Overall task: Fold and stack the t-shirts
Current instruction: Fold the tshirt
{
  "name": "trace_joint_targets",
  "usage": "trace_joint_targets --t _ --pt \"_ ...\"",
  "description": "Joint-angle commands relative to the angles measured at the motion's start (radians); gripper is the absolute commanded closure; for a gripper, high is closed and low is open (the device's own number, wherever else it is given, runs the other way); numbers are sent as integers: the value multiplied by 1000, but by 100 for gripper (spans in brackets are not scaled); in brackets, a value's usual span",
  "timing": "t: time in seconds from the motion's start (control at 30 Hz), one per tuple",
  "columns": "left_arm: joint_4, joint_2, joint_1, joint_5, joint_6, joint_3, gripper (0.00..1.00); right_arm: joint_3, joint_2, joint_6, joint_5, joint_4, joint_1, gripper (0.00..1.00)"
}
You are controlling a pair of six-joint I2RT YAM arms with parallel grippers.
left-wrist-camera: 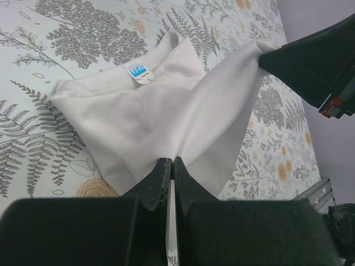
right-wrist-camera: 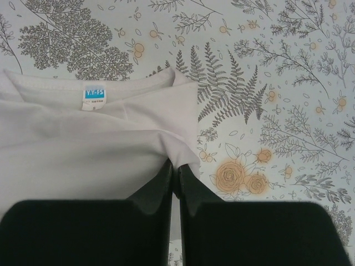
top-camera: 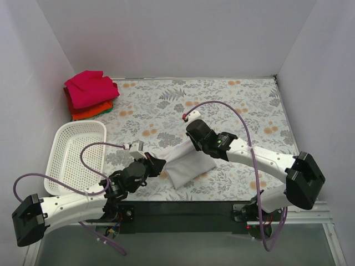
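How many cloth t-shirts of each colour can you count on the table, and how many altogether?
plain white cloth t-shirt: 1
folded magenta-pink cloth t-shirt: 1
folded red-orange cloth t-shirt: 1
folded green cloth t-shirt, only an edge showing: 1
Total: 4

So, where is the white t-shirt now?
Top view: the white t-shirt lies front-centre, right of the basket, gripped by the left end effector and right end effector.
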Motion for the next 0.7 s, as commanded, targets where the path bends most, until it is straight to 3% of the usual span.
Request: trace_joint_targets --t 0.0,0.43,0.5,0.53,0.57,0.6,0.67 --pt "36 27 38 4 8 -12 100 53 32 -33 6 69 -27 99" --pt "115 223 225 143 38 17 100 103 174 -35 -38 124 -109 99" --pt "89 255 233 142 31 43 99 119 197 -30 -27 124 -122 85" --pt "55 263 236 134 30 78 90 135 200 -30 -27 123 -135 78" --pt "35 269 239 125 25 96 73 145 200 -30 -24 123 -140 64" --pt "12 276 239 93 21 113 66 154 193 -33 -23 121 -146 59" --pt "-68 271 239 61 13 168 57 172 168 -38 -18 114 -149 35"
